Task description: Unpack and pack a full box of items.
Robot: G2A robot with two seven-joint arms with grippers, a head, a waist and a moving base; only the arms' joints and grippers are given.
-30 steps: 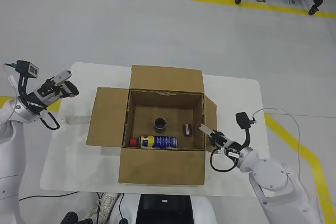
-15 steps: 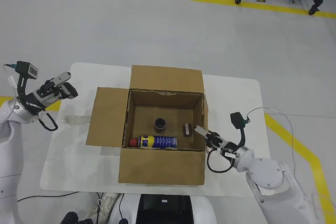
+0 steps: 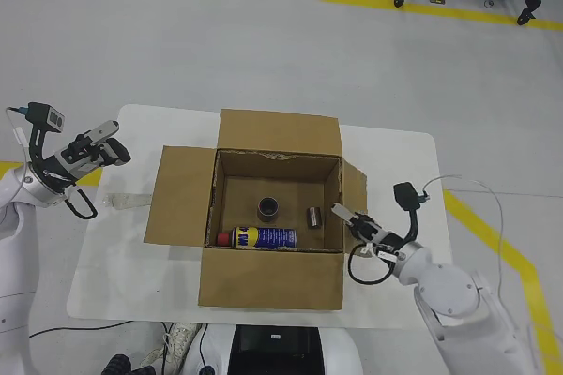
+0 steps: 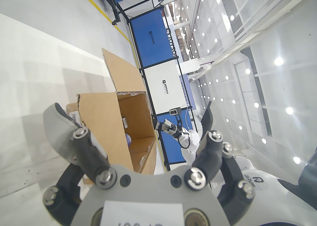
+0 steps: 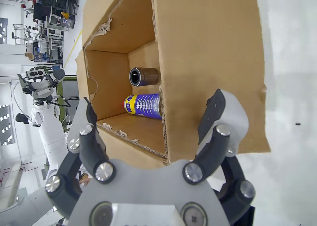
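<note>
**Box, cardboard, open-topped, with three items inside and two claws in attendance**

1. Bench (image 3: 394,159): white top, carries the box at about its middle.

2. Box (image 3: 280,133): brown cardboard, standing upright on the bench with its top open. The rear, left and front flaps are folded outward. The right flap (image 3: 353,192) is folded outward too, sloping down. From my right wrist I look in over the box (image 5: 205,38) from its right side. From my left wrist the box (image 4: 99,113) stands well apart from me.

3. Spray can (image 3: 261,238): blue and yellow with a red cap end. It lies on its side on the box floor along the front wall, and my right wrist sees its base end (image 5: 145,106).

4. Right claw (image 3: 349,217): spread wide at the box's right side. The right flap's edge runs between my two fingers (image 5: 223,110), one on the box's inner side and one on the outer. I cannot tell whether either touches the cardboard. It holds nothing.

5. Left claw (image 3: 115,141): spread wide and empty (image 4: 131,115). It hangs over the bench's left end, well apart from the box and pointed toward it.

6. Dark metal sleeve (image 3: 268,206): a short hollow cylinder standing on end near the middle of the box floor, just behind the spray can (image 5: 145,76).

7. Small metal cylinder (image 3: 313,217): sits on the box floor near the right wall, beside the sleeve and apart from it.
</note>
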